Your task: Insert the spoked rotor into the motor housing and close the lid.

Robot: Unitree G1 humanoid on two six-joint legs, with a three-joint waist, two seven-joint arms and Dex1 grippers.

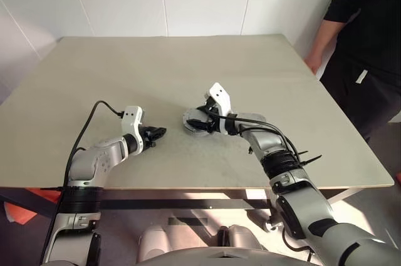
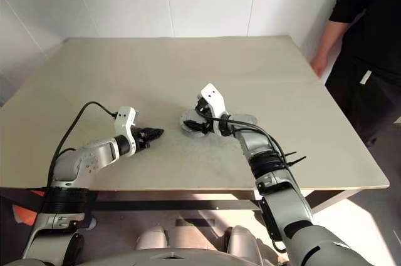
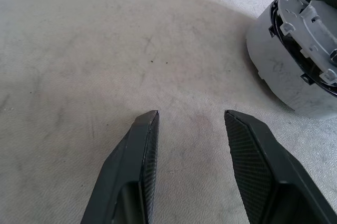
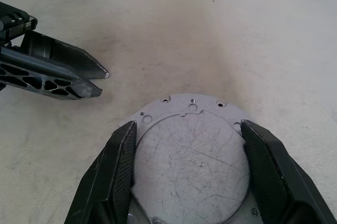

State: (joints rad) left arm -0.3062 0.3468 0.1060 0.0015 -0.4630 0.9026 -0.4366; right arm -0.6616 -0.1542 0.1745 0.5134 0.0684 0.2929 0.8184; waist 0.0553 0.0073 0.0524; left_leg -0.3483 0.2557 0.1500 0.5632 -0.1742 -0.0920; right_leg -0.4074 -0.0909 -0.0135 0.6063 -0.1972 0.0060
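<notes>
The motor housing, a squat silver cylinder, stands near the middle of the table. On top of it sits the lid, a flat scratched grey disc with a holed flange. My right gripper reaches in from the right and is shut on the lid's raised round face, one black finger on each side. My left gripper hangs just left of the housing, open and empty, with its fingertips pointing toward it over bare table. The spoked rotor is hidden.
A person in black stands at the table's right edge, with a hand resting near the far right corner. The table's front edge runs just below both arms. Black cables trail along each forearm.
</notes>
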